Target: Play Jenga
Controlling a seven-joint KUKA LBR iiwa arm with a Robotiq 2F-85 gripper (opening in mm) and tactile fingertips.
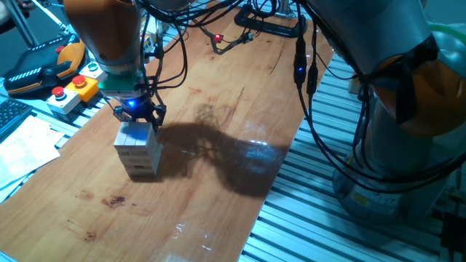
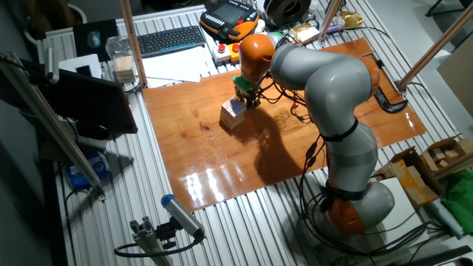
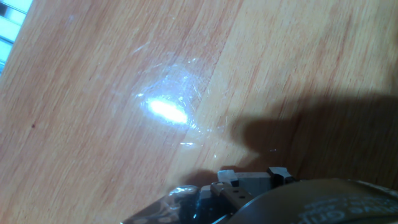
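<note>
- The tool (image 1: 136, 113) sits right beside the Jenga (image 1: 137, 148); its fingers are narrow.
- The Jenga stands right beside the tool, near the desk's (image 1: 218, 131) edge by the button boxes (image 1: 73, 91).
- Bare wood stretches away on the tool's other sides.

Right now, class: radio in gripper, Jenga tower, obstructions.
Gripper beside Jenga tower, jaws narrow. Tower upright on table. Nothing nearby blocking.
</note>
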